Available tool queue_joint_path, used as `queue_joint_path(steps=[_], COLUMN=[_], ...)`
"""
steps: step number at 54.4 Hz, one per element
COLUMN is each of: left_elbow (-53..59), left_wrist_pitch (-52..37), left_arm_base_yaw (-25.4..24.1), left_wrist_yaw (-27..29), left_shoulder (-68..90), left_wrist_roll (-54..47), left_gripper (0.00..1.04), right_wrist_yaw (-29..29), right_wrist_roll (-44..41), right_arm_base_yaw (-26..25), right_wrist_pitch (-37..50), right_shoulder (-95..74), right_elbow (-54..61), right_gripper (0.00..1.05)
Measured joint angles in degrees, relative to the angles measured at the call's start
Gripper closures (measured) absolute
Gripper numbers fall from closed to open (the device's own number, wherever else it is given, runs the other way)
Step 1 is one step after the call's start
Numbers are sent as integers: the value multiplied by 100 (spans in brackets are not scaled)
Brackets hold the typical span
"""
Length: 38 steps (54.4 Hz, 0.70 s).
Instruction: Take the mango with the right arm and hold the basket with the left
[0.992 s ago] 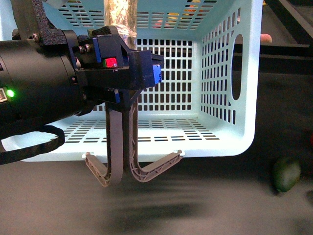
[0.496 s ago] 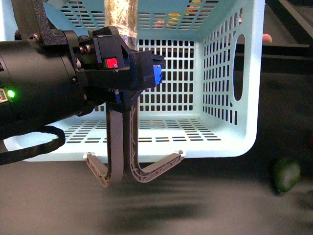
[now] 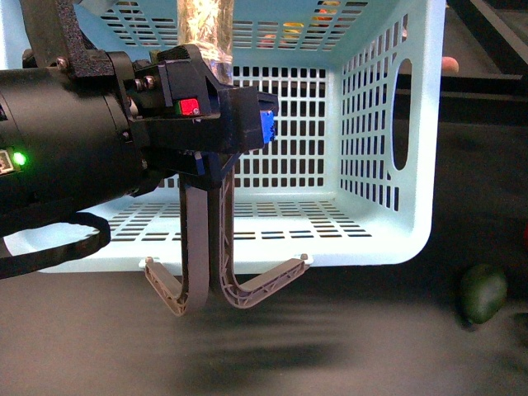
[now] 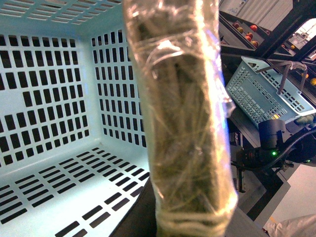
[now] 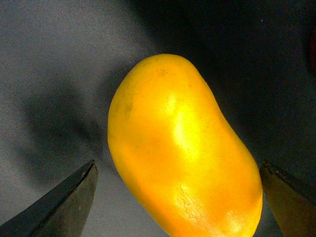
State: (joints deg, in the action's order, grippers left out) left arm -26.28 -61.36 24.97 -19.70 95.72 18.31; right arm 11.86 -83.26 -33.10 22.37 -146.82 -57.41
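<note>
Basket [image 3: 379,247] fills most of the front view, its open side turned to the camera and its slotted inner walls in plain sight. Across the left of that frame the black left arm [image 3: 58,148] is seen, green light lit, ending in the left tool [image 3: 206,107]. Both grey-brown handles [image 3: 198,239] are drawn up together into the underside of this tool and are taken to be pinched there. In the left wrist view only one film-wrapped finger [image 4: 182,123] is shown, standing before the basket's interior.

Compared with a second ago, the basket's upper right corner has been carried slightly towards the right edge of the frame. Over the last half second almost nothing has been altered. The hold is therefore judged settled, and that half of the task is regarded as met.

In the right wrist view the mango [image 5: 182,148] is found lying on the dark worktop [image 5: 49,59], centred in the frame. The right tool [image 5: 177,200] is spread wide, one dark fingertip at each lower corner, neither touching the fruit. The pick is not yet made.

At the lower right of the front view a dull green fruit [image 3: 483,293] is left lying, unmoved.
</note>
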Motion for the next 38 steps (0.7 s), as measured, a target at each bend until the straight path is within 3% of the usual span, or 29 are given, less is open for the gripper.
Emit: queue_joint_path(steps=[38], left_elbow=[0], left_wrist_pitch=[0], left_arm_base_yaw=[0], left_wrist_yaw=[0], left_shoulder=[0], left_wrist_roll=[0], left_gripper=[96], right_wrist_yaw=[-326], right_wrist_roll=[155], right_arm_base_yaw=[-116], right_wrist_pitch=[188], right_shoulder=[-264], right_elbow=[-186], right_gripper=[9])
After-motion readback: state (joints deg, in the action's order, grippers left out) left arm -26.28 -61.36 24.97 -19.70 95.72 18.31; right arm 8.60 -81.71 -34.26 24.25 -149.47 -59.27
